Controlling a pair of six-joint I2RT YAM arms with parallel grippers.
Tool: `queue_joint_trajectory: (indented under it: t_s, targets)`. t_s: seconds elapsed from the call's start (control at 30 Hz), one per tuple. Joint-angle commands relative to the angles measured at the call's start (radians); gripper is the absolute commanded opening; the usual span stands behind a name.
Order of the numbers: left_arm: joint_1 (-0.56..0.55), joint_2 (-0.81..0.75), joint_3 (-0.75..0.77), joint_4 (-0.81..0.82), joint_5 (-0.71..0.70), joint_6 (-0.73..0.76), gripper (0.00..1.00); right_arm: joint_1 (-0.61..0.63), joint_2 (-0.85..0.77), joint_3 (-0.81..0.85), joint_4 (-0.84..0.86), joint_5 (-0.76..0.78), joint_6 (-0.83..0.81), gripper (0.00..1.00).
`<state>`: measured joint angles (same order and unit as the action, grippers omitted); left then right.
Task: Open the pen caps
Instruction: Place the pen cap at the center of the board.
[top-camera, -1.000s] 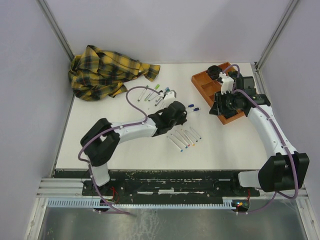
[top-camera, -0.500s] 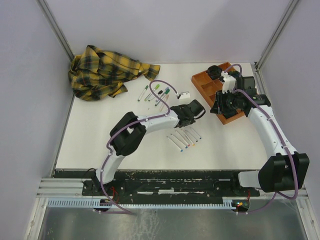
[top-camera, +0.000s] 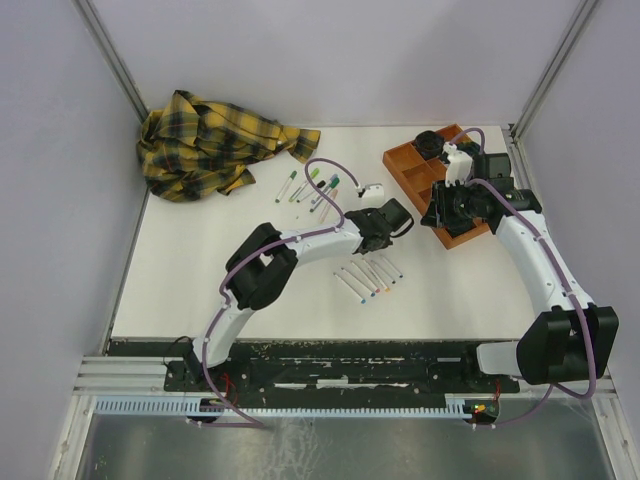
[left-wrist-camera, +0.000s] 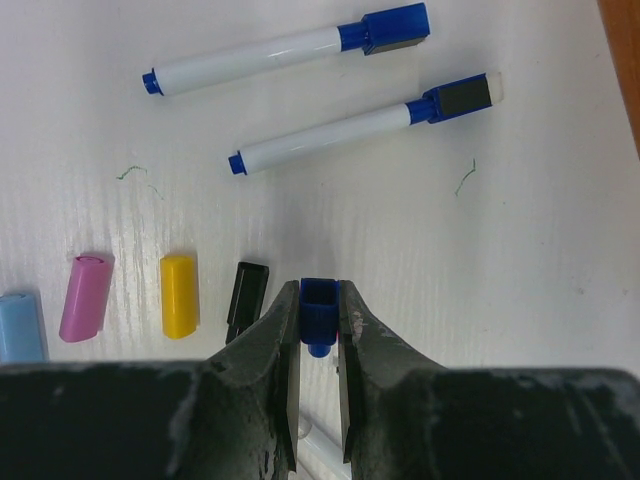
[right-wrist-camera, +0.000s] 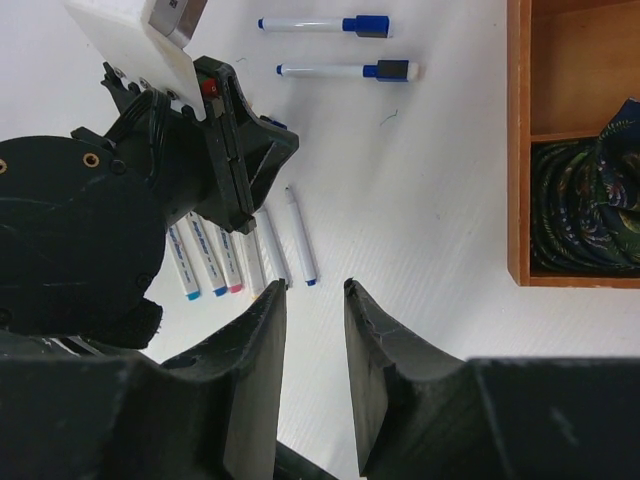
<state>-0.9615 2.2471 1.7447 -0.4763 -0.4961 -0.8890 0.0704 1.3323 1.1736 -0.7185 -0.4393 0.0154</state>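
Over on the left wrist view, your left gripper (left-wrist-camera: 320, 300) is pinched narrow on a small blue cap (left-wrist-camera: 319, 318), gripping it across its sides with the end poking out past the fingertips; no barrel seems to be stuck in it, so I'd say that one's already popped; it hangs low over the white table (left-wrist-camera: 520, 300), right beside a little line of loose caps: black cap (left-wrist-camera: 247, 297), yellow cap (left-wrist-camera: 178, 295), pink cap (left-wrist-camera: 85, 297) and a light blue cap (left-wrist-camera: 18, 327) at the edge of frame; my guess is you're holding it there because the free spot next to the black one is where it goes; two blue pens (left-wrist-camera: 290, 52) lie just past it with their caps on, so those look like your next customers; the right gripper (right-wrist-camera: 308, 298) hovers above the table between the orange tray (right-wrist-camera: 518, 150) and the row of bare pens (right-wrist-camera: 300, 245), jaws partly apart with nothing between them, probably parked there to grab a barrel while the left pulls; from the top camera a bunch of green-capped pens (top-camera: 312, 186) near the plaid cloth (top-camera: 215, 140) is untouched too, so you're roughly midway by my reckoning; watch that the cap doesn't roll when you let go
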Motion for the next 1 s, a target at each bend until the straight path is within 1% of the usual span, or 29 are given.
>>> queue_joint_trajectory:
  t_s: [0.0,0.23,0.27,0.3,0.37,0.77,0.87,0.97]
  targets:
    - [0.001,0.014,0.041,0.005,-0.022,0.032,0.21,-0.004,-0.032,0.001,0.032,0.004,0.021,0.37]
    - [0.005,0.02,0.045,0.006,-0.002,0.031,0.24,-0.008,-0.035,0.0,0.034,-0.003,0.021,0.37]
    - [0.005,0.02,0.049,0.005,0.002,0.034,0.24,-0.008,-0.035,-0.001,0.032,-0.004,0.021,0.37]
    - [0.005,0.019,0.051,0.005,0.008,0.037,0.27,-0.01,-0.035,-0.001,0.032,-0.006,0.021,0.37]
    - [0.005,0.017,0.055,0.007,0.012,0.042,0.29,-0.009,-0.036,-0.001,0.032,-0.007,0.021,0.37]
    - [0.008,-0.041,0.048,0.006,0.011,0.085,0.3,-0.016,-0.037,-0.001,0.032,-0.015,0.02,0.37]
    - [0.009,-0.08,0.038,0.008,-0.005,0.116,0.3,-0.017,-0.038,-0.002,0.031,-0.024,0.018,0.37]
    - [0.016,-0.132,0.009,0.042,-0.009,0.206,0.3,-0.018,-0.037,-0.002,0.032,-0.038,0.017,0.37]
